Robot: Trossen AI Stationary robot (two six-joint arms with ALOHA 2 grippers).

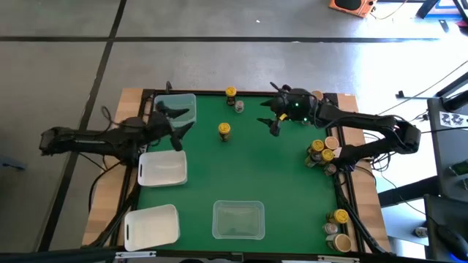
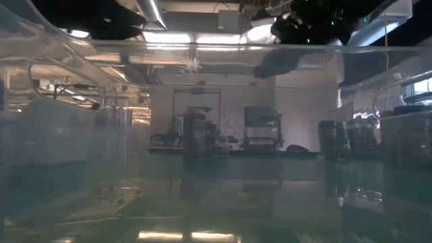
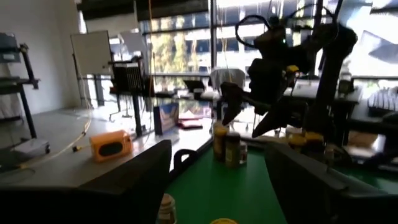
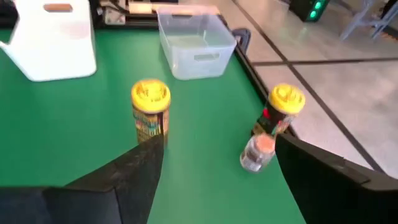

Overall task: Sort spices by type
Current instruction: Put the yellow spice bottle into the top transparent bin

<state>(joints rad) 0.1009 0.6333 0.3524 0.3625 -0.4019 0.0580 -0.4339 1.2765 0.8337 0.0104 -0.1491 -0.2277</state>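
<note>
High view: both grippers moving above the mat, nothing picked yet

Left gripper (image 1: pixel 178 126) is spread open and empty beside the clear tray (image 1: pixel 177 107); right gripper (image 1: pixel 273 115) is spread open and empty too, near the yellow-lidded jar (image 1: pixel 224 131) on the green mat (image 1: pixel 256 168). Two more jars (image 1: pixel 234 98) are seen at the far edge, touching or nearly so, so one could easily get knocked over if the other is grabbed. Four trays are counted: two clear, two white (image 1: pixel 162 167). The jar cluster (image 1: pixel 322 153) on the right can't be counted reliably.
</note>
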